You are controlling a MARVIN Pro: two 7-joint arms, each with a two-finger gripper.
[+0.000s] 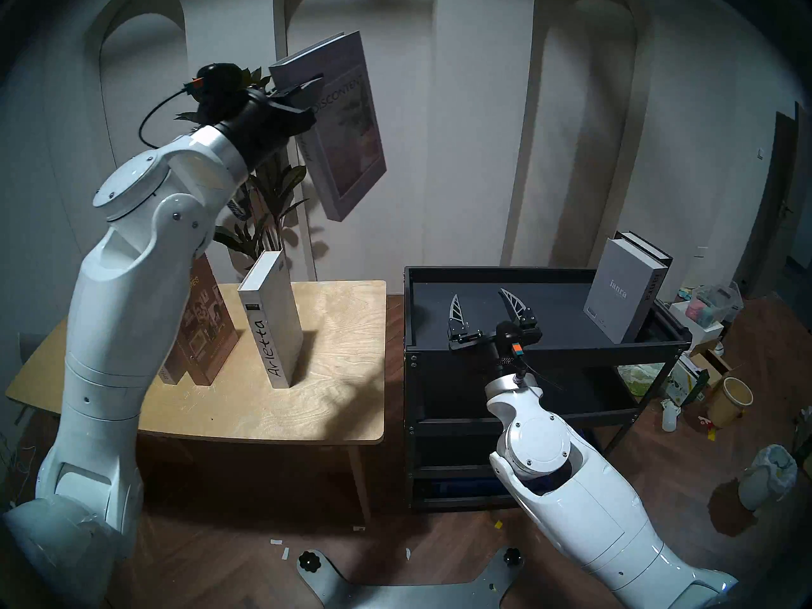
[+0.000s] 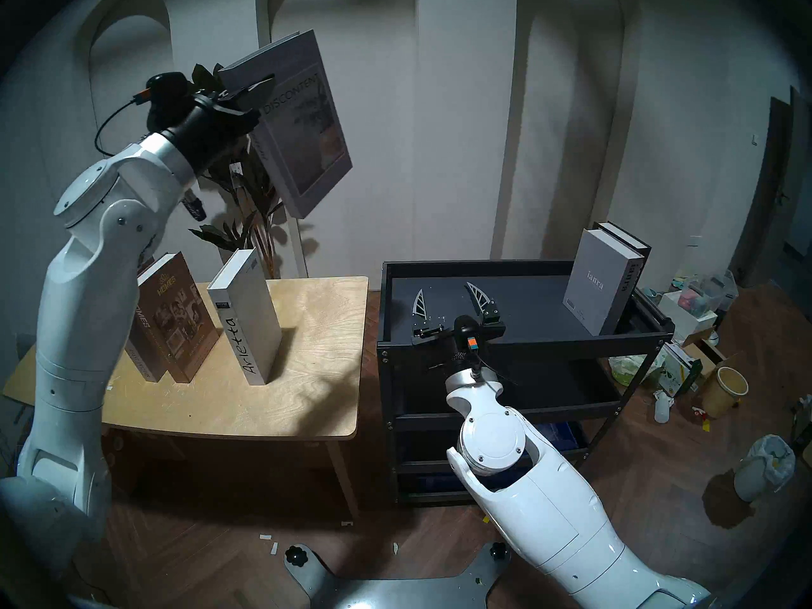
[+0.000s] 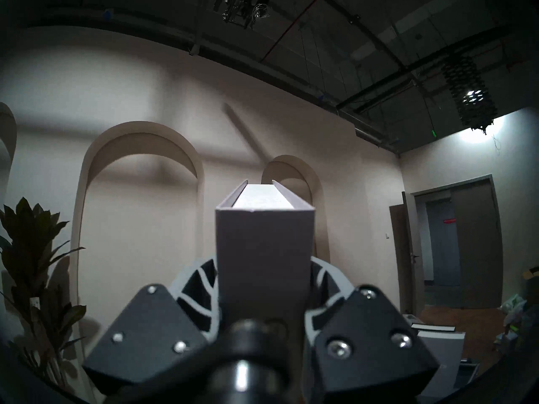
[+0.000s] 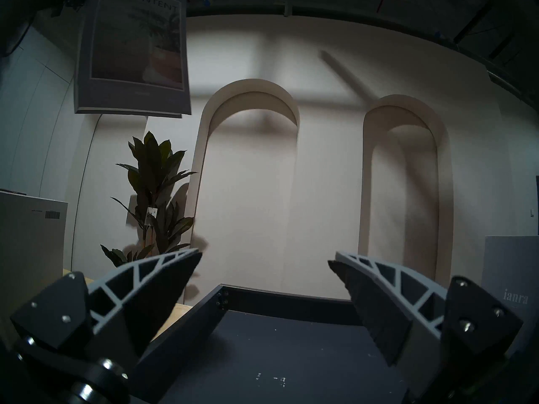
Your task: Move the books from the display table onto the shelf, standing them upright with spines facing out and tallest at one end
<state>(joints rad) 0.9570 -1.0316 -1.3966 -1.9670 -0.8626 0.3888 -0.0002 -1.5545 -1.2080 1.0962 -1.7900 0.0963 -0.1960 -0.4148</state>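
Pale walls with arched niches back the scene, a potted plant (image 1: 268,199) standing behind the display table (image 1: 334,375) at about nine o'clock in the head view. On that table, going left to right, a book mostly hidden behind the left arm shows only a sliver of spine, then the brown "HOMES" book (image 1: 211,327) stands upright, its cover partly cut off by the same arm, then the white "Arletta" book (image 1: 274,318) stands upright apart from it. Up at eleven o'clock the left gripper (image 1: 307,95) is clamped on the spine edge of the grey "Discontent" book (image 1: 347,129), which hangs tilted in the air well above the table; in the left wrist view the spine fills the gap between the fingers. At four o'clock the right gripper (image 1: 487,305) hovers with jaws spread wide and empty over the shelf (image 1: 439,349). At the shelf's far right corner, two o'clock, the grey "ianra" book (image 1: 619,294) stands upright with a black book (image 1: 650,254) behind it, title unreadable.
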